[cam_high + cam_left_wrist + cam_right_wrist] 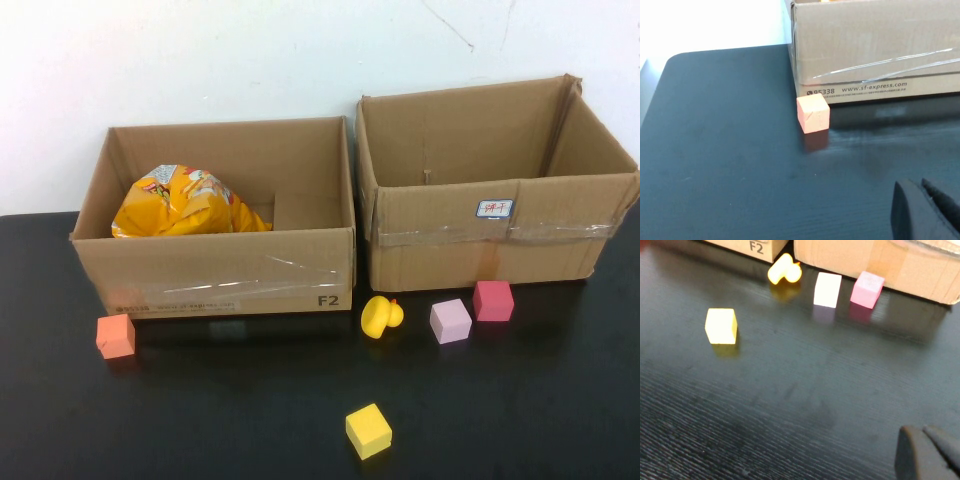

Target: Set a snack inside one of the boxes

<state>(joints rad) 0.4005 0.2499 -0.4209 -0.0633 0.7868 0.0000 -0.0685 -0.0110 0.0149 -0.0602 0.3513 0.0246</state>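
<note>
The snack (185, 205), an orange-yellow crinkled bag, lies inside the left cardboard box (215, 270), against its back left corner. Beside it the right cardboard box (490, 240) stands open, and nothing shows inside it. Neither arm appears in the high view. My left gripper (912, 182) hovers shut over bare black table in front of the left box (875, 45), holding nothing. Over the table in front of both boxes, my right gripper (914, 429) is shut and holds nothing.
An orange cube (115, 336) (813, 113) sits at the left box's front left corner. A yellow duck (381, 316), a pale pink cube (450, 321) and a red cube (493, 300) lie in front of the boxes. A yellow cube (368, 431) sits nearer me.
</note>
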